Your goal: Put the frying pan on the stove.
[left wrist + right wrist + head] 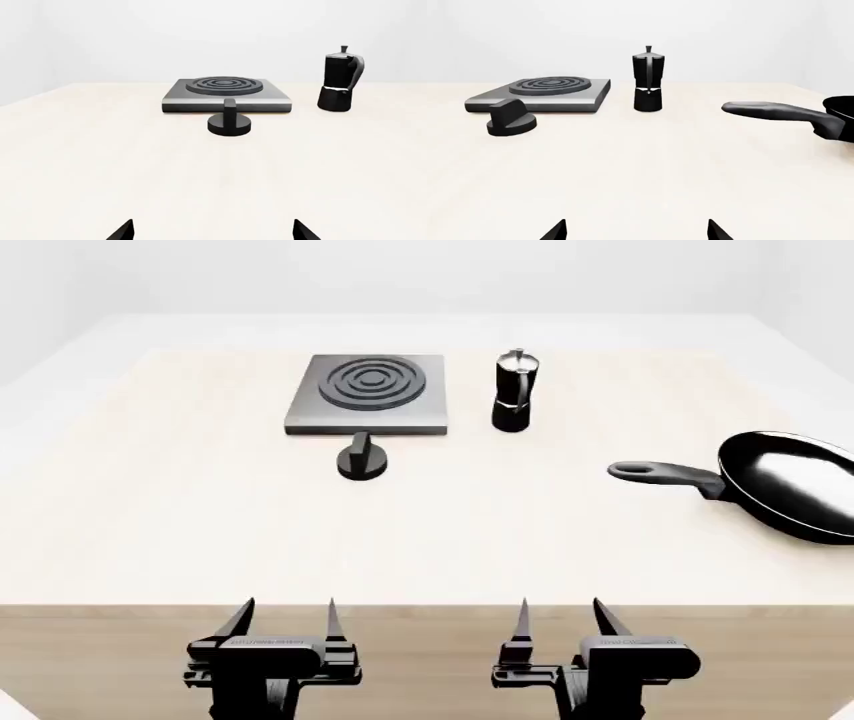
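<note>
Both end effectors sit nearest the head camera at 6 o'clock, at the tabletop's (174,530) near edge: left end effector (284,618) and right end effector (558,616), each with fingers spread and gripping nothing. Frying pan (790,483) lies on the tabletop at 3 o'clock, its handle (663,475) pointing toward 9 o'clock. Stove (368,392) rests at 11 o'clock, well apart from the pan. Knob (360,460) sits just in front of the stove; moka pot (514,391) stands upright just beside the stove's right edge.
</note>
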`<state>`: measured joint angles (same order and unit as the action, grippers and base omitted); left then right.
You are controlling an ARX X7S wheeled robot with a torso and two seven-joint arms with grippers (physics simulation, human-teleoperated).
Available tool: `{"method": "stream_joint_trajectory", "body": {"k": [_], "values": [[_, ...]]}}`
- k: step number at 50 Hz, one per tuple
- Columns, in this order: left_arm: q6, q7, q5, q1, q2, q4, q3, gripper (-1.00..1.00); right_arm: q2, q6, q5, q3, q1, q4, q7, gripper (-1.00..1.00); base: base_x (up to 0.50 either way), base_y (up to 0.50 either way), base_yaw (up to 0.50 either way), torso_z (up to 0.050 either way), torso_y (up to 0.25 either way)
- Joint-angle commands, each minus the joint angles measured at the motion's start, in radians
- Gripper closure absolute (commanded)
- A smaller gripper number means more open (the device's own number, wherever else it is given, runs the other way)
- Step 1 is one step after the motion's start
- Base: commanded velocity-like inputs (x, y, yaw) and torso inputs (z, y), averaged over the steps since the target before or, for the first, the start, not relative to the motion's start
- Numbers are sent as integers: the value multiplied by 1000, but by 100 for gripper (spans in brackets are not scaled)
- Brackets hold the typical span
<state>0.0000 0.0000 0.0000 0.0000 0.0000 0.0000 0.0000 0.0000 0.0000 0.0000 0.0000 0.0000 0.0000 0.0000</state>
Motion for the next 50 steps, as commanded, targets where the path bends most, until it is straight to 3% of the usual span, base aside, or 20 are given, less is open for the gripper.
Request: {"method": "stream_joint_trajectory", "body": {"k": [1, 18, 50], "values": [[-3, -22, -14, -2, -15, 4, 17, -100, 14, 7, -9, -21, -7, -30, 44, -100, 0, 0, 0, 0, 0], [-43, -92, -39, 69, -59, 189, 79, -100, 64, 124, 118, -49, -108, -339, 78, -100, 10, 0, 0, 0, 0], [-39, -145, -54, 84, -104, 230, 138, -100, 114, 117, 179, -86, -140, -407, 108, -100, 294, 0, 0, 0, 0]]}}
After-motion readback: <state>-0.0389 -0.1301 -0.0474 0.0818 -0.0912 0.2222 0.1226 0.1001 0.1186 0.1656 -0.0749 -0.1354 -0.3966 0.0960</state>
